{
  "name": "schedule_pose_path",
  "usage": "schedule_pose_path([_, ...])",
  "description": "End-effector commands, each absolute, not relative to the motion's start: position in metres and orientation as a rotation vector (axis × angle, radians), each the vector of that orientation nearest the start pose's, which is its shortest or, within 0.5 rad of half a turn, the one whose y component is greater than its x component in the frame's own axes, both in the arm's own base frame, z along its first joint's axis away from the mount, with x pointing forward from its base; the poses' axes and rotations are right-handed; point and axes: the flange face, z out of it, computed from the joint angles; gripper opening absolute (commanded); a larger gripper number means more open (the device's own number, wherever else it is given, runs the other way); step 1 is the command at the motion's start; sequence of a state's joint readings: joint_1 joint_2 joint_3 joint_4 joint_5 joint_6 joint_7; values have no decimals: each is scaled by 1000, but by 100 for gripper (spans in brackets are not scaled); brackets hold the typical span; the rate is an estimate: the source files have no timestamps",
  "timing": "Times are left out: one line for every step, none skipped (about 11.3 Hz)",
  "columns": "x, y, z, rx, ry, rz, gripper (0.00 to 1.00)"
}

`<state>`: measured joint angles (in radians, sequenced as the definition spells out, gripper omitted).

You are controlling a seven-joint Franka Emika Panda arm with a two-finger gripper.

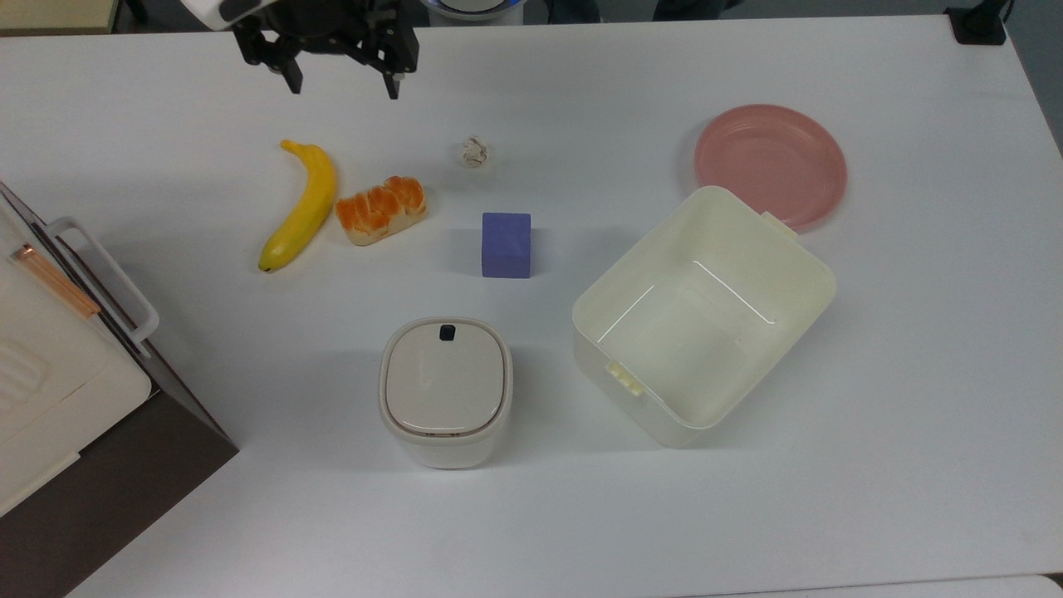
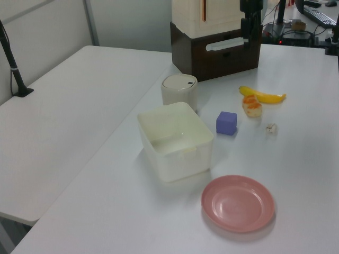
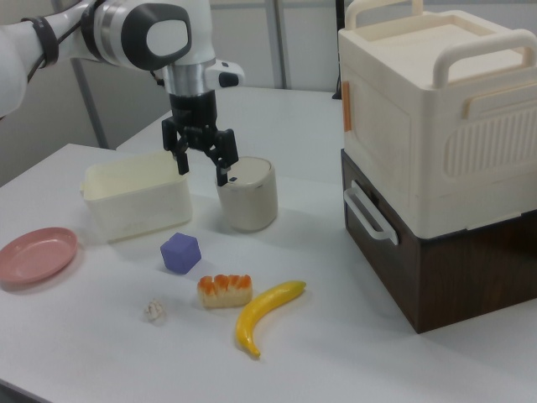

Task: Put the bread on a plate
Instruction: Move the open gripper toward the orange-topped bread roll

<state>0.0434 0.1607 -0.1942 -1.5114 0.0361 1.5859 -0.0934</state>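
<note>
The bread point(image 1: 380, 209), a small loaf with a glossy orange segmented top, lies on the white table beside a banana; it also shows in the left view point(image 2: 252, 106) and the right view point(image 3: 225, 290). The pink round plate point(image 1: 771, 164) sits bare at the top view's far right, partly behind a cream tub, and shows too in the left view point(image 2: 238, 203) and right view point(image 3: 37, 253). My gripper point(image 1: 342, 85) hangs open and holds nothing, above the table at the top view's upper left, beyond the bread. In the right view the gripper point(image 3: 201, 170) hovers in front of the lidded bin.
A yellow banana point(image 1: 301, 208) lies just left of the bread in the top view. A purple cube point(image 1: 506, 244) and a tiny whitish wad point(image 1: 474, 151) sit to its right. A cream tub point(image 1: 619, 390), a lidded white bin point(image 1: 445, 390) and a big cream-and-brown box point(image 3: 436, 126) stand nearby.
</note>
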Motion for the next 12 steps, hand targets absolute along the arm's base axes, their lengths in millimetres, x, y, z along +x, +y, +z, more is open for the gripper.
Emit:
schedule_pose_path([589,-64,545,-3120,26,154,100])
schedule_pose_path([588,-53,534,-3118,-1,176,100])
schedule_pose_path([589,-42,522,-3120,-24,181,100])
schedule_pose_path([589,-39,515,-3123,-25,156,100])
schedule_pose_path([588,-34,508,-3123,-41,151,100])
schedule_pose_path([587,-28,501,-3123,-70,170,100])
schedule_pose_path([584,-25,493,-3122,-79,189,100])
schedule_pose_path([580,-19,488,-3121,-95,187,100])
schedule_pose_path([573,-17,486,-3120,-87,140,100])
schedule_pose_path([565,-19,483,-3120,-33,70,100])
schedule_pose_path([562,-20,480,-3117,148,41,100])
schedule_pose_path([562,-27,477,-3104,337,42,100])
